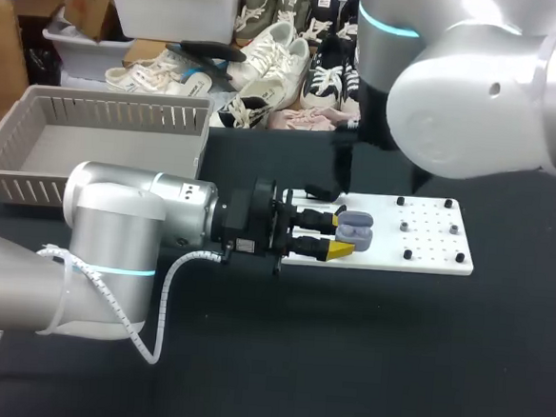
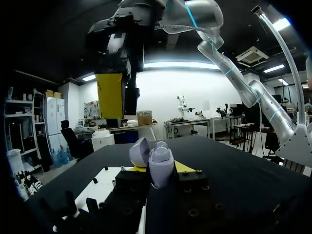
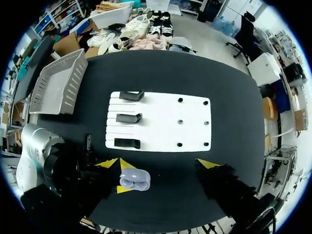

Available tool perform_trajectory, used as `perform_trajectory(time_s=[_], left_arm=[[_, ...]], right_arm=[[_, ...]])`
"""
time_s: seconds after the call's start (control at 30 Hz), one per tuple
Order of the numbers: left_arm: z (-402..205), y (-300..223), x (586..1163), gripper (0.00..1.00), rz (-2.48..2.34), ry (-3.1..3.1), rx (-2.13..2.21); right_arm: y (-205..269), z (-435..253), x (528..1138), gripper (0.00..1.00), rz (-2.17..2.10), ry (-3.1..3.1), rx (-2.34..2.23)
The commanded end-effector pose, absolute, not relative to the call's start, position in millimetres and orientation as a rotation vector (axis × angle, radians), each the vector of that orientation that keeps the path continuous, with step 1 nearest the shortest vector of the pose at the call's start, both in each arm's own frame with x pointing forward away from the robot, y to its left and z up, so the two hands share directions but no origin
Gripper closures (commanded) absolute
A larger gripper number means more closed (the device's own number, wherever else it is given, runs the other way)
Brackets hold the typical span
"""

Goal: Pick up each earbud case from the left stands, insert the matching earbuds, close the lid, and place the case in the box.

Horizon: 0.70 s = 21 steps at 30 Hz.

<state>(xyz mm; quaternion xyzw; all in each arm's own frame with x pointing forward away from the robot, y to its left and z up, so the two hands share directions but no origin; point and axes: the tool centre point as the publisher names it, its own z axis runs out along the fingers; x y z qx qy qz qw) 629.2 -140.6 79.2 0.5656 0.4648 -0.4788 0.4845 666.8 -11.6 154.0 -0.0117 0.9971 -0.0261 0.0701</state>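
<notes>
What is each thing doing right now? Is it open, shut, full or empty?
earbud case: lid open, held up off the table.
left gripper: shut on the earbud case.
right gripper: open, holding nothing.
stands: all three bare, no case on them.
box: no case inside.

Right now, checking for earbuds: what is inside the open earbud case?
Two pale rounded earbuds show in the wells of the earbud case.

One earbud case (image 1: 355, 230), three stands (image 3: 128, 117), one board (image 3: 161, 131), one box (image 1: 123, 98).
</notes>
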Motion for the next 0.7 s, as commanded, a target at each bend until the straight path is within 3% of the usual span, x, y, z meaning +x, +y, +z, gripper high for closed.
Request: perform_trajectory(time_s=[0.03,0.7], left_arm=[[78.8,-140.4,629.8,1.0,-1.168,1.13,1.377],[78.8,-140.4,629.8,1.0,-1.168,1.13,1.377]], right_arm=[[-17.5,144.6,679.6,0.0,-0.092,3.014,0.011],[-31.5,117.4,659.8,0.0,-0.073,3.089,0.055]])
